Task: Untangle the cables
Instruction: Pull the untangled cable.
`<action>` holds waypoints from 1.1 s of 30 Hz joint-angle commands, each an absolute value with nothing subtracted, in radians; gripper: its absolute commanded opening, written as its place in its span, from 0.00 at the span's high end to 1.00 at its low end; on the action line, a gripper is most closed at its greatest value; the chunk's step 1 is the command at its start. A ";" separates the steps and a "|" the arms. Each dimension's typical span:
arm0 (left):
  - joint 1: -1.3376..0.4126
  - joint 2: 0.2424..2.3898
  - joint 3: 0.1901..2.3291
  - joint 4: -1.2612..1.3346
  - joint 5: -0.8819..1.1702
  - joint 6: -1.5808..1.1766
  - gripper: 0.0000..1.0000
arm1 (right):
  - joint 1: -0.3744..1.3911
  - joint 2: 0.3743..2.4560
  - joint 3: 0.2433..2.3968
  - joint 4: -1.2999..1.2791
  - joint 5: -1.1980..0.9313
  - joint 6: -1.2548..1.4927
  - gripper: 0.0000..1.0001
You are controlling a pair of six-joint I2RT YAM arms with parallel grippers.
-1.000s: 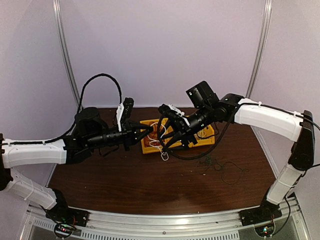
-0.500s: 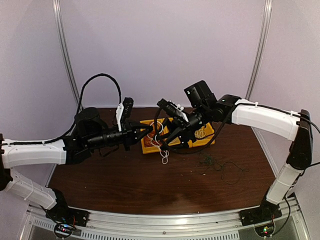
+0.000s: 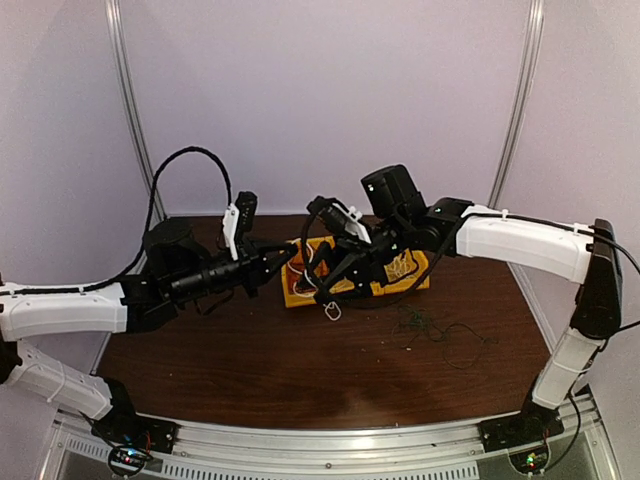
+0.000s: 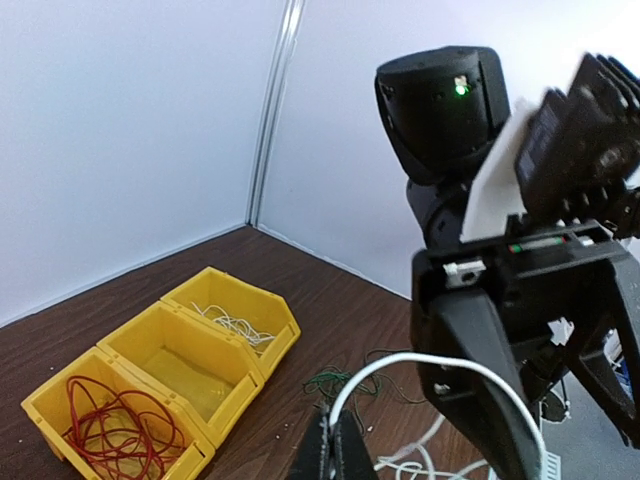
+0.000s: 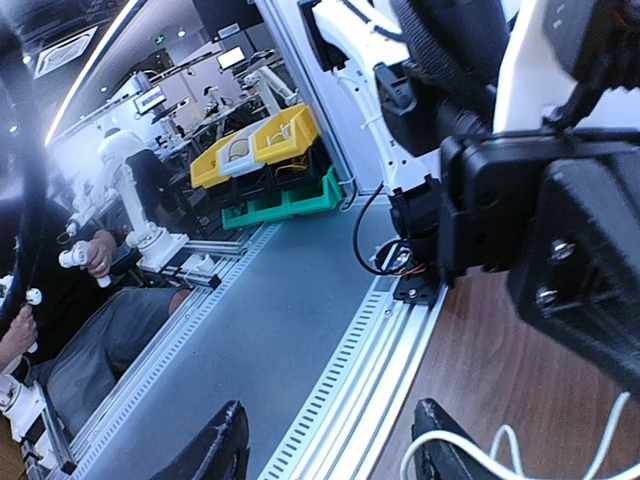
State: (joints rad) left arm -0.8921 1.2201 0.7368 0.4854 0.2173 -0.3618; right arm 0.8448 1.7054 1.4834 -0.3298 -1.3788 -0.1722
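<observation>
We see a dark brown wooden table [image 3: 250, 370]. A row of yellow bins [image 3: 296, 293] stands on its far middle part. To the right of the bins, a small green tangle of wire [image 3: 415, 322] lies on the wood. Beside it a thin black wire [image 3: 465, 345] makes a loose loop. Near the bins, part of a white cable [image 4: 415, 462] hangs in the air from the grippers.

Stretched in low from the left with the left arm [image 3: 70, 308], forearm near level, wrist straight. Left hand [image 3: 288, 256] pinched shut on a white cable [image 4: 430, 358]. Bent high at the elbow on the right arm [image 3: 520, 243], forearm sloping down toward the middle. Right hand [image 3: 322, 250] held wide, fingers [image 5: 225, 445] well apart, tips close to the left hand's.
</observation>
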 commanded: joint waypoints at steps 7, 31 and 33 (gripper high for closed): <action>-0.893 1.110 0.733 0.388 -0.115 -0.273 1.00 | 0.939 1.644 1.341 -0.317 -1.514 -0.171 0.76; -0.771 0.820 0.788 0.073 -0.419 -0.157 1.00 | 0.799 1.706 1.194 -0.742 -1.112 -0.584 0.93; -0.772 0.809 0.757 0.069 -0.430 -0.177 1.00 | 0.788 1.685 1.172 -0.702 -1.075 -0.550 0.99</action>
